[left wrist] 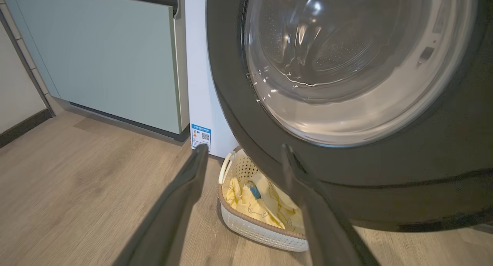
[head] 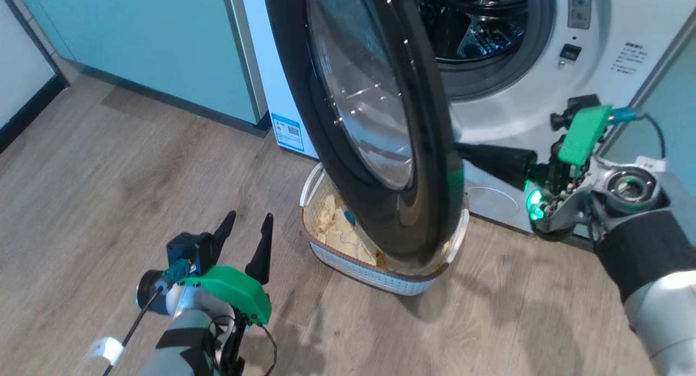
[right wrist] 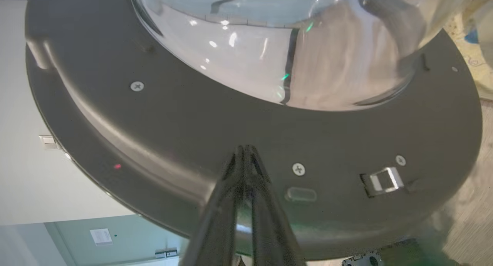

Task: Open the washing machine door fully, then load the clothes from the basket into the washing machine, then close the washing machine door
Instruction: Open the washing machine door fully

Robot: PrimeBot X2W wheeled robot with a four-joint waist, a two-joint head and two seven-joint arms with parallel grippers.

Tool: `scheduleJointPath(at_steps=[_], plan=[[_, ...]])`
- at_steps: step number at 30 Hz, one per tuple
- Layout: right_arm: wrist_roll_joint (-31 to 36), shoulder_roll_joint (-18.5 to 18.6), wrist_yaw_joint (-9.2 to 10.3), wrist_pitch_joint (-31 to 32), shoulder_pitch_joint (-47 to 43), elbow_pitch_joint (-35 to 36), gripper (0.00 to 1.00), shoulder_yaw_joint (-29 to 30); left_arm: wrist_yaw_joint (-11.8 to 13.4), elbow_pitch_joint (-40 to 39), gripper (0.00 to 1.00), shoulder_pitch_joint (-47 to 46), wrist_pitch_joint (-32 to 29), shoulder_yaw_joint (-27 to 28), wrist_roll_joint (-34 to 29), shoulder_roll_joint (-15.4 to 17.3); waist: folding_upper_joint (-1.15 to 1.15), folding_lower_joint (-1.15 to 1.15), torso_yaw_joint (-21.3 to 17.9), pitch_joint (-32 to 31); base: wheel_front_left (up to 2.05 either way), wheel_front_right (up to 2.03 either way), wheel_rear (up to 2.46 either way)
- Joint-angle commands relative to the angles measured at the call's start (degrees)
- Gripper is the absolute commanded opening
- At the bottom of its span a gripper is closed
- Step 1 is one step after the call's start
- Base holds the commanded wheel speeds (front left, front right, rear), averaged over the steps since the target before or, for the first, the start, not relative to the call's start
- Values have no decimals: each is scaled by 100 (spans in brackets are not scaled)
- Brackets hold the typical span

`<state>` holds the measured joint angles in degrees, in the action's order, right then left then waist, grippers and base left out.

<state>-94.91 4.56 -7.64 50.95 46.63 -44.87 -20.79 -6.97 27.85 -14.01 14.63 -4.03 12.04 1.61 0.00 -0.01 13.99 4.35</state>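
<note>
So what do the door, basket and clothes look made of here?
The washing machine door: glossy black plastic ring, probably, with sharp highlights; clear bulging centre, glass or clear plastic, showing reflections. The basket: cream moulded plastic, matte, with perforated walls and a brown rim. The clothes: soft pale yellow fabric, crumpled in folds.
</note>
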Motion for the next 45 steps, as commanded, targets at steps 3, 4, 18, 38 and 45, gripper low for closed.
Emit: scheduleJointPath(at_steps=[3, 4, 18, 38, 45], plan=[[-144, -149, 15, 4, -9, 257, 0, -120, -26, -243, 100, -104, 37, 194, -47, 130, 0, 1, -8, -77, 0, 0, 0], [-180, -156, 15, -2, -45, 269, 0, -157, -31, -252, 100, -86, 37, 195, -56, 137, 0, 1, -10, -94, 0, 0, 0], [-1191, -168, 15, -448, -386, 696, 0, -1390, -50, -276, 100, -69, 37, 63, -41, 308, 0, 1, 4, -162, 0, 0, 0], [-1595, -168, 15, -1134, -534, 876, 0, -1640, -51, -290, 100, -14, 37, 79, 45, 388, 0, 1, -94, -273, 0, 0, 0], [-1331, -168, 15, -1265, -806, 993, 0, -1238, -51, -283, 100, 4, 37, 123, 47, 445, 0, 1, -240, -363, 0, 0, 0]])
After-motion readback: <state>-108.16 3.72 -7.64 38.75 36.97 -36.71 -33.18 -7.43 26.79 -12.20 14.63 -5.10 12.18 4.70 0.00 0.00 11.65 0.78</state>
